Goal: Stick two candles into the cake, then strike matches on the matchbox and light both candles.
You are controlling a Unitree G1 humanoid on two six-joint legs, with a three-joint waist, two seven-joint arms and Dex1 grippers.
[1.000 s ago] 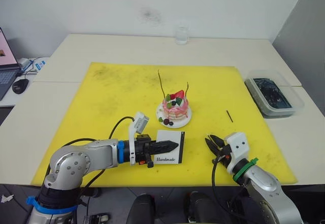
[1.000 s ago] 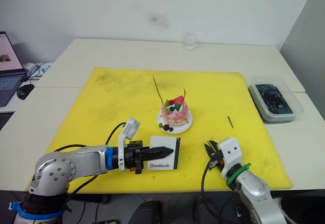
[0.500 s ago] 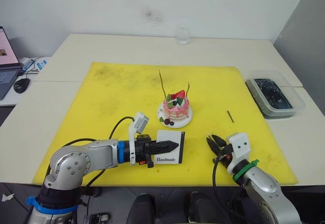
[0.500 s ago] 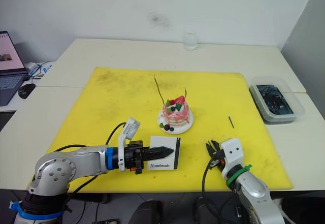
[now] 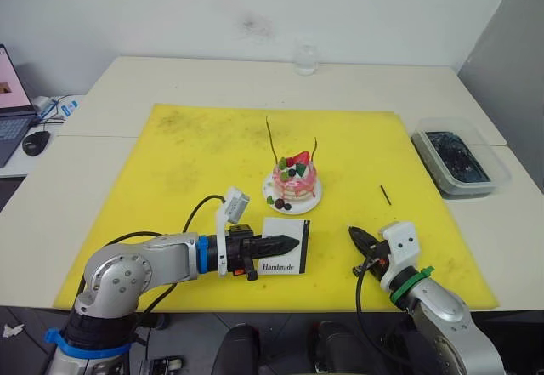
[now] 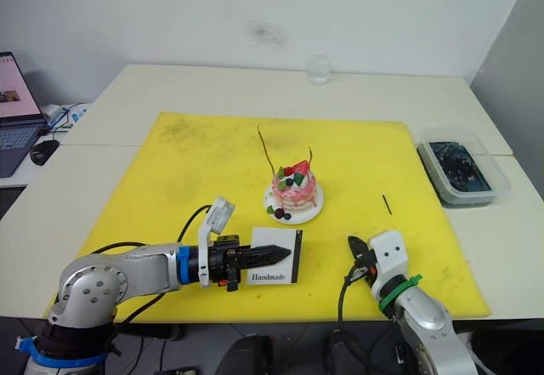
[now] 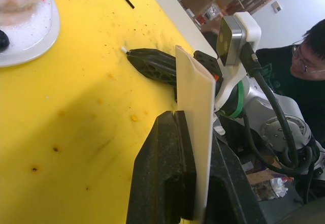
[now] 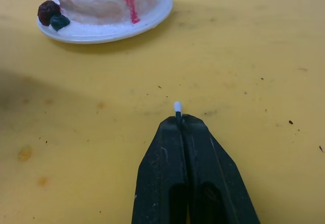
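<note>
The cake (image 5: 294,183) sits on its white plate near the middle of the yellow mat (image 5: 187,162), with two thin candles (image 5: 270,139) standing up out of its top, one taller at the left, one shorter at the right. Just in front of the plate, toward the robot, the white matchbox (image 5: 285,257) printed "Handmade" is clamped between the fingers of the left gripper (image 5: 285,244), held on edge above the mat. To its right, the right gripper (image 8: 179,121) has its two black fingers pressed together on a match (image 8: 177,107), whose white tip pokes out just past the fingertips, low over the mat and apart from the plate. A second match (image 5: 384,194) lies loose on the mat farther right. Beyond the mat's right edge stands a clear plastic container (image 5: 459,161).
</note>
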